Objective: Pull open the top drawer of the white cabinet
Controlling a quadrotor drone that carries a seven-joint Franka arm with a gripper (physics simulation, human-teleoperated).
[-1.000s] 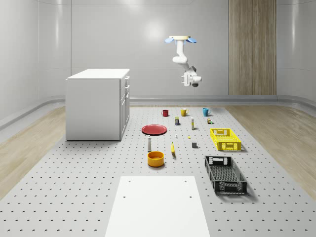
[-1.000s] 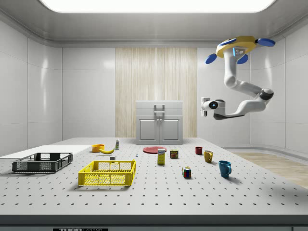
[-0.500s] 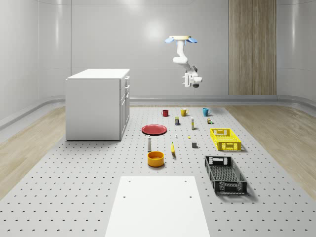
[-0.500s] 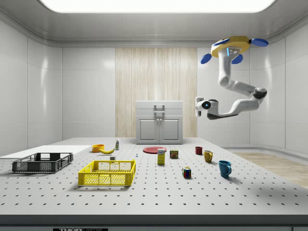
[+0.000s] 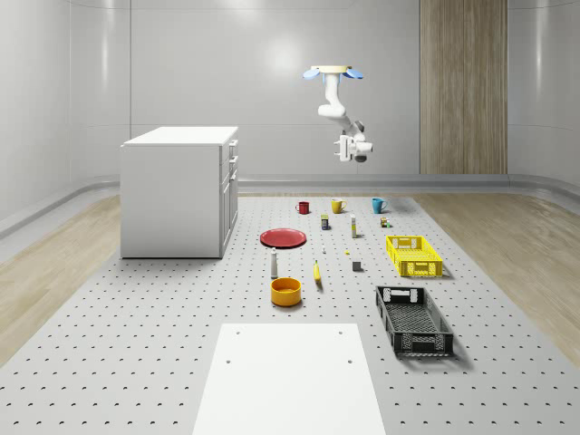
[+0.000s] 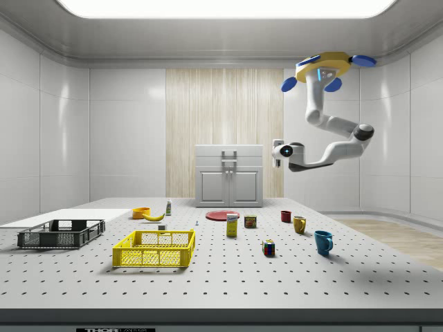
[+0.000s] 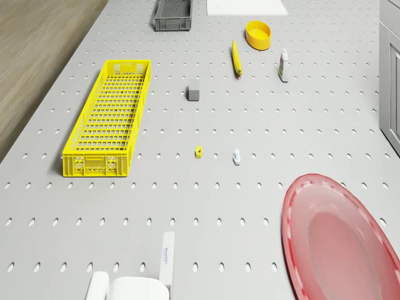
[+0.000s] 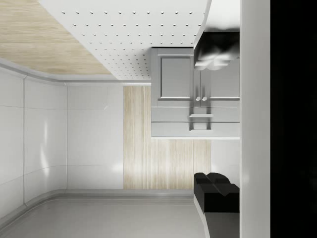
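The white cabinet stands on the mat at the whole-scene view's left, its drawers facing right. Its top drawer is closed, and its handle faces the wrist camera. The drone hovers high over the far part of the mat, well away from the cabinet front. Its arm hangs down and bends toward the cabinet. My gripper is in the air at about drawer height, far from the handle. It is open, with nothing between the fingers.
Below me lie a red plate, a yellow crate, a banana, an orange bowl, a bottle and small blocks. A black crate and three mugs also sit on the mat.
Drone and arm have drifted toward the side view's left, so the gripper is closer to the cabinet. The drawer has not moved.
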